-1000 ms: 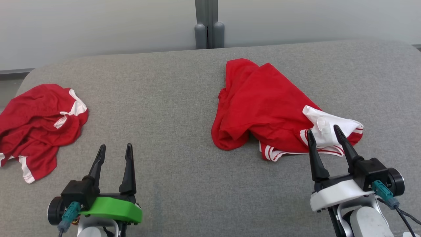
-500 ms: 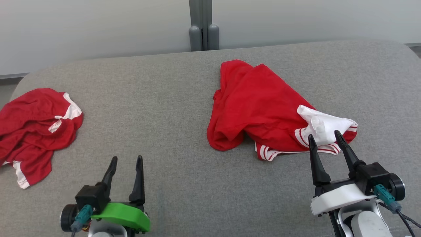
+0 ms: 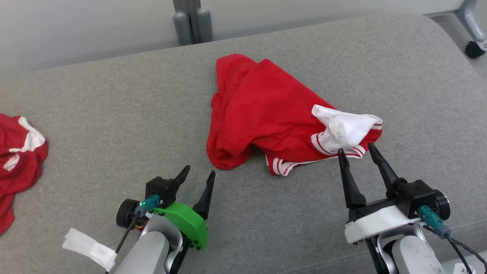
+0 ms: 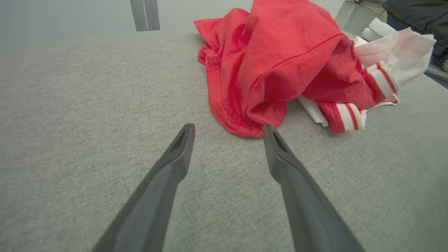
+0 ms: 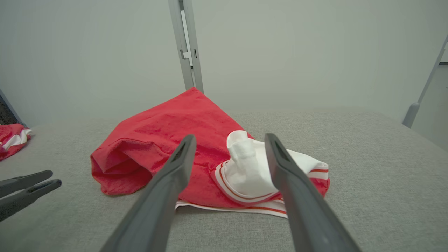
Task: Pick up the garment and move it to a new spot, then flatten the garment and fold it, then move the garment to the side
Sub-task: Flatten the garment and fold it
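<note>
Garment [image 3: 266, 114], a red shirt with white striped trim, is found crumpled in a heap near the middle of the grey counter [image 3: 114, 106]. Its white sleeve [image 3: 346, 129] is bunched at the robot's right end of the heap, and a rolled red fold is turned toward the left arm.

The 1st step, the pick-up, is judged to be in hand and not yet made, since nothing is gripped. The left gripper [image 3: 199, 170] is held just short of the red fold, its jaws wide and empty. The right gripper [image 3: 355, 148] is poised just before the white sleeve and the striped hem [image 3: 281, 165], its jaws likewise spread wide with nothing between them.

For the next move, each gripper would need to be carried forward and lowered until cloth is brought between the jaws, then closed before any lift. A hold at 2 well-separated places would be favoured, so that the heap can be spread later.

No container is involved: the garment is laid straight on the counter fabric, as is a 2nd red garment [image 3: 19, 160] at the robot's far left.
</note>
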`<state>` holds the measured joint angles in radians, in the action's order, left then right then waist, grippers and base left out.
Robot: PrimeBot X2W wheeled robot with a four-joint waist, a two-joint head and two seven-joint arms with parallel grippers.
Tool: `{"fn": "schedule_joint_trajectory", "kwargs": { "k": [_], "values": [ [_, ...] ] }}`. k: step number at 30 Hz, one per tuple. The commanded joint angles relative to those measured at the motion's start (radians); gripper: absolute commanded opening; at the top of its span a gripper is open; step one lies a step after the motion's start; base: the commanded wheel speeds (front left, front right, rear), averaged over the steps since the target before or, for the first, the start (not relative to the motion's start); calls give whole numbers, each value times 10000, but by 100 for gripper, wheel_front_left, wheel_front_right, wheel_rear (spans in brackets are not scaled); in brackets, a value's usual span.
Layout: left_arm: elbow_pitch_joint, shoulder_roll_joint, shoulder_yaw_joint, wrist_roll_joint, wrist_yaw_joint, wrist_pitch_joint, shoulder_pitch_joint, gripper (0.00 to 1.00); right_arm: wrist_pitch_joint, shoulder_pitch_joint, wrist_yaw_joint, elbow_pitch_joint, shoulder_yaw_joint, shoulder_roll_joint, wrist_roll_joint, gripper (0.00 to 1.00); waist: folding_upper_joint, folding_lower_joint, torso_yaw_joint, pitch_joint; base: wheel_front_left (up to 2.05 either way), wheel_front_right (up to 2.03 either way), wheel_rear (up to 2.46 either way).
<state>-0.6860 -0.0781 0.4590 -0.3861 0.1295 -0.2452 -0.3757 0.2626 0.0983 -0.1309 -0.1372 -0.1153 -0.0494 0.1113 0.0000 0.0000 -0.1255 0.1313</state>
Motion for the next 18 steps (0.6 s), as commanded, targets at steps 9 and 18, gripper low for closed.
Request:
{"fn": "schedule_joint_trajectory", "kwargs": {
  "k": [9, 18],
  "values": [
    [-1602, 59, 95, -776, -5, -124, -1419, 100, 33, 270, 2, 180, -318, -18, 222, 100, 0, 0, -1175, 873, 0, 0, 0],
    [-2489, 163, 128, -868, -98, -198, -2241, 100, 31, 322, 2, 223, -277, -16, 324, 100, 0, 0, -1399, 1070, 0, 0, 0]
  ]
}}
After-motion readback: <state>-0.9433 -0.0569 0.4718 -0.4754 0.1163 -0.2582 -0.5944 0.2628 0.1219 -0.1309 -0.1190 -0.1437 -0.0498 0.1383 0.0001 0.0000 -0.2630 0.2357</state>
